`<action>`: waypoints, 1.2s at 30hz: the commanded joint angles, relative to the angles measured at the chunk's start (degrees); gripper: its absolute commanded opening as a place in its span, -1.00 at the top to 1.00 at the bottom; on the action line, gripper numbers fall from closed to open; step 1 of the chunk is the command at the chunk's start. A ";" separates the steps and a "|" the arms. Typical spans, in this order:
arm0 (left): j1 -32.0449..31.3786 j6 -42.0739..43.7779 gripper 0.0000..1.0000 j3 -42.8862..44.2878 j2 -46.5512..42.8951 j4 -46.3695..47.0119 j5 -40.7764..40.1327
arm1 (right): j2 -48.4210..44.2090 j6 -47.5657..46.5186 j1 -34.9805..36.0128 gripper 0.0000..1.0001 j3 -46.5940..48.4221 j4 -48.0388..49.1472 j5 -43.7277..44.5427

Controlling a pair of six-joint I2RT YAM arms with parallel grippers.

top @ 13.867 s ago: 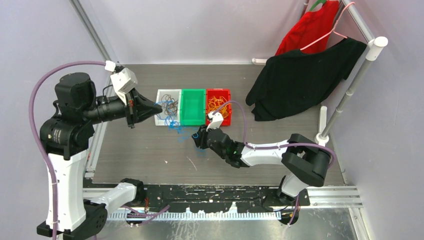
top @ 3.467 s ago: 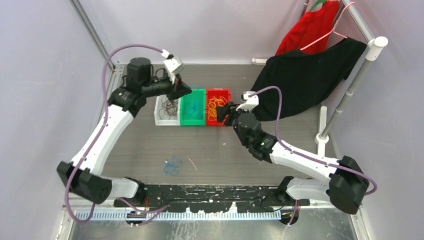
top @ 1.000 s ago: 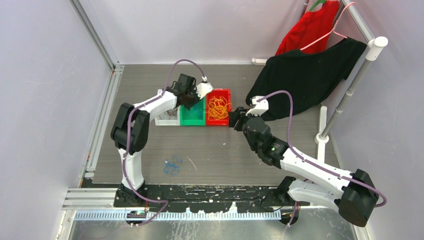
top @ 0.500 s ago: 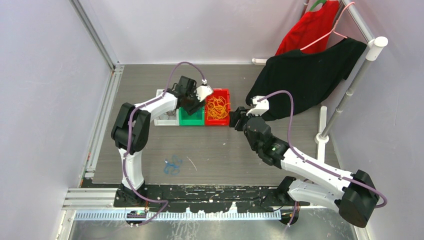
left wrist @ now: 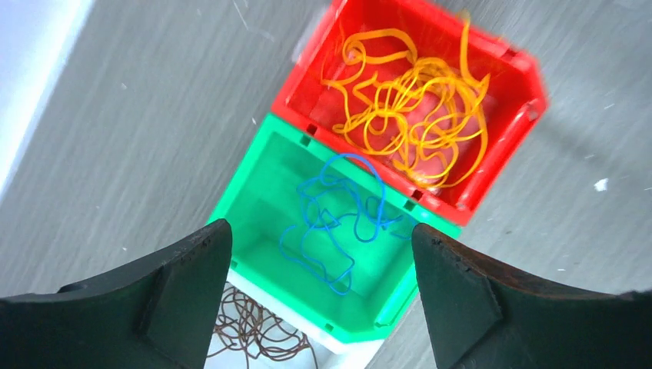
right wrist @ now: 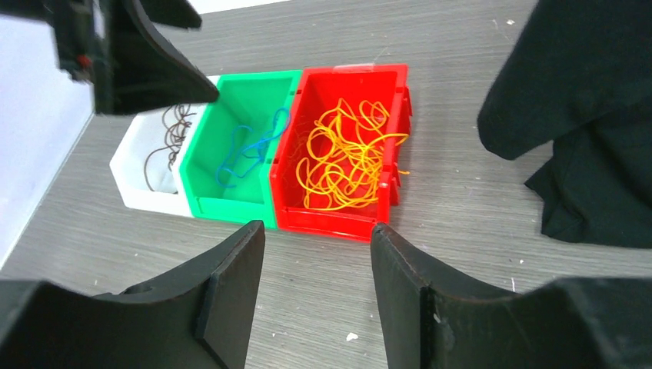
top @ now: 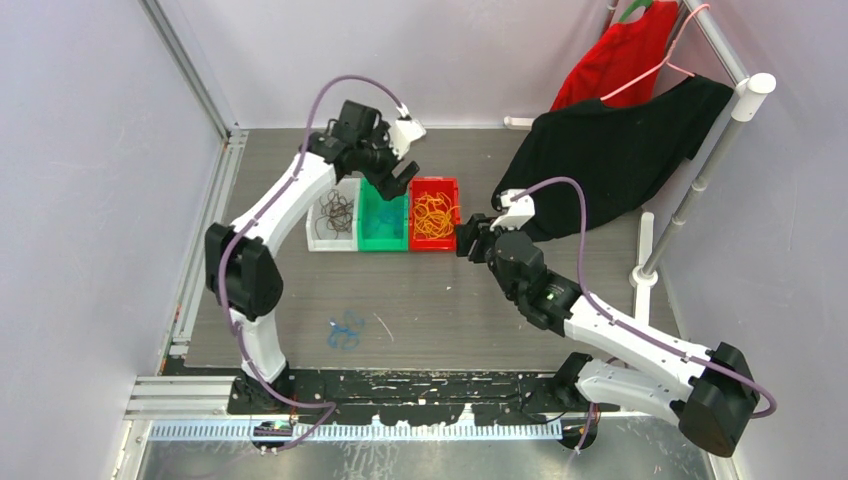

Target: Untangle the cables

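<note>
On the grey table (top: 430, 310), three bins are set touching in a row. At the left end, a white bin (top: 322, 240) is filled with a tangle of brown cables (top: 335, 213). Nearer the arm bases, well apart from the bins, a loose blue cable (top: 345, 332) is seen lying bunched on the bare table. Next in the row, a green bin (top: 383, 246) is occupied by a single blue cable (left wrist: 338, 223), looped on its floor. Above this bin the left gripper (left wrist: 319, 231) is held with its fingers spread wide, and nothing is gripped between them. To the right, a red bin (right wrist: 330, 219) is packed with a heap of orange cables (right wrist: 346, 157). Just beside the red bin's right near corner, the right gripper (right wrist: 317, 231) is held above the table, likewise parted and empty. At the far right, a black garment (top: 610, 160) is draped down onto the table, with a red garment (top: 620, 55) hung above it.
</note>
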 commanded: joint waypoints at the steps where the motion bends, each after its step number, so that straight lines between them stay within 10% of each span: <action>1: 2.24 -3.73 -0.73 6.79 -7.40 -9.95 7.63 | 0.89 -2.82 -0.18 -0.18 4.72 0.37 -4.99; 14: 17.29 -6.15 -0.47 -9.46 -25.45 -11.35 16.71 | 25.27 -5.36 -0.21 -0.37 23.74 -5.68 -11.27; 19: 29.29 -4.92 -0.37 -16.75 -29.97 -12.27 21.05 | 33.98 -12.33 2.71 -0.40 29.49 -4.01 -28.56; 36: 43.84 -1.29 -0.69 -21.90 -31.03 -18.99 27.88 | 56.34 -14.16 18.92 -0.45 41.60 -19.87 -38.53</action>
